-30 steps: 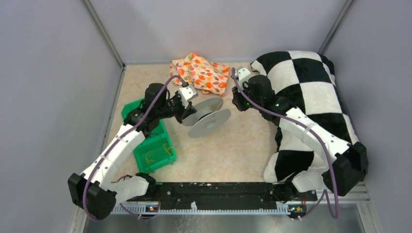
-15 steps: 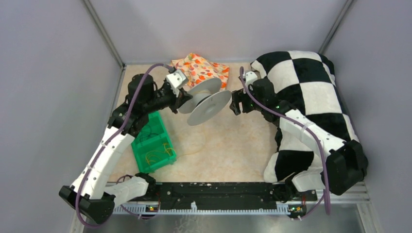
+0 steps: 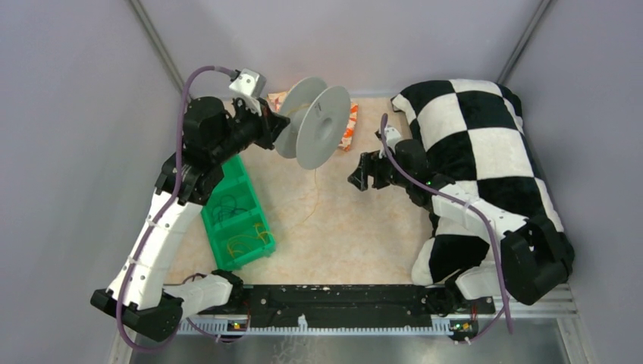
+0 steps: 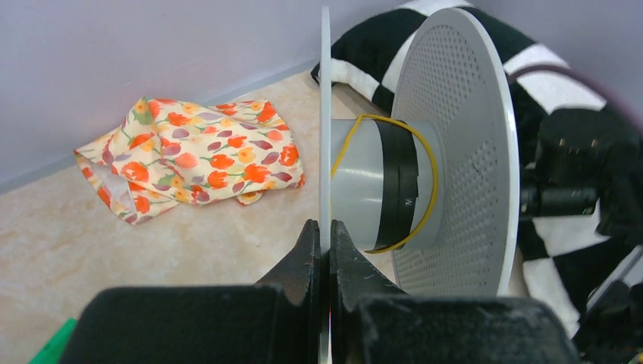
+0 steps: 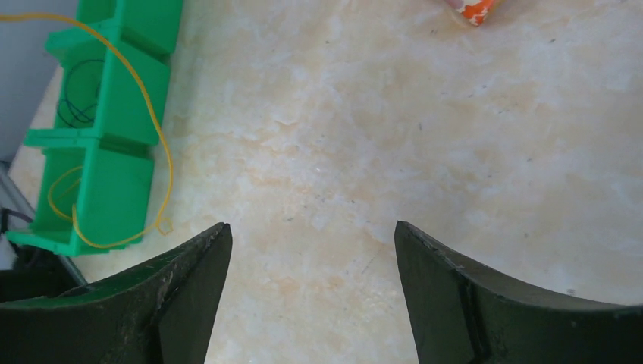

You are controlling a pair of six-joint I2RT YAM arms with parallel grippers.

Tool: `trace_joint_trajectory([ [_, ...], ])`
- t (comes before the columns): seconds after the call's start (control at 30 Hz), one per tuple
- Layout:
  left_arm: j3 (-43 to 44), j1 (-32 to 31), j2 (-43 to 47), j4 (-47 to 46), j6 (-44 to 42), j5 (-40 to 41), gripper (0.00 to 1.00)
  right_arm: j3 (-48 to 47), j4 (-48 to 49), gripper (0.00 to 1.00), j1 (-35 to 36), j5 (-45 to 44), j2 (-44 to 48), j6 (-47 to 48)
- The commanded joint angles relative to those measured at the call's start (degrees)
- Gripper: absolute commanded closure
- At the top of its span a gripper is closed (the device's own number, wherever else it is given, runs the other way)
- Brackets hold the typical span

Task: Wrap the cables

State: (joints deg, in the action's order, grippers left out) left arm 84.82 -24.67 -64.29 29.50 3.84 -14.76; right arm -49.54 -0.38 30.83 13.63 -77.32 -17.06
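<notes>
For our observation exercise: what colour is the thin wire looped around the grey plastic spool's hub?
Yellow; the thin wire shows best in the left wrist view.

Two dark fingers (image 5: 189,292) stand wide apart above the marbled worktop (image 5: 394,136); a yellow cable (image 5: 170,182) loops across the green bin (image 5: 114,114) at left.

Yellow cable (image 4: 435,174) (thread-thin) looped around spool (image 4: 356,182) hub

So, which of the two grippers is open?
The right gripper: its jaws stand wide apart over the table, holding nothing. The left gripper is shut on a disc of the grey spool.
</notes>
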Motion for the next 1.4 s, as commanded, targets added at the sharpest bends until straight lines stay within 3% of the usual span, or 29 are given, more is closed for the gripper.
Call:
trace_joint_trajectory([
  [0.0, 5.42, 0.32, 0.57, -9.75, 11.53, 7.09, 1.00, 5.12, 15.21, 0.20, -0.27, 3.15, 1.56, -11.19],
  [0.3, 7.40, 0.32, 0.34, -12.58, 19.65, 16.00, 1.00, 12.61, 39.92, 0.15, 5.46, 2.07, -3.58, -22.10],
  [0.6, 8.36, 0.32, -0.24, -14.42, 20.85, 17.43, 1.00, 8.68, 51.55, 0.14, 12.18, -0.38, -14.46, -24.87],
  [0.97, 6.79, 0.32, 0.54, -16.29, 21.23, 17.01, 1.00, 1.03, 58.53, 0.17, 15.09, -3.28, -28.70, -32.54],
  [1.37, 6.82, 0.32, -0.70, -15.79, 22.05, 20.19, 1.00, 6.90, 59.99, 0.18, 15.14, -4.31, -24.80, -32.62],
])
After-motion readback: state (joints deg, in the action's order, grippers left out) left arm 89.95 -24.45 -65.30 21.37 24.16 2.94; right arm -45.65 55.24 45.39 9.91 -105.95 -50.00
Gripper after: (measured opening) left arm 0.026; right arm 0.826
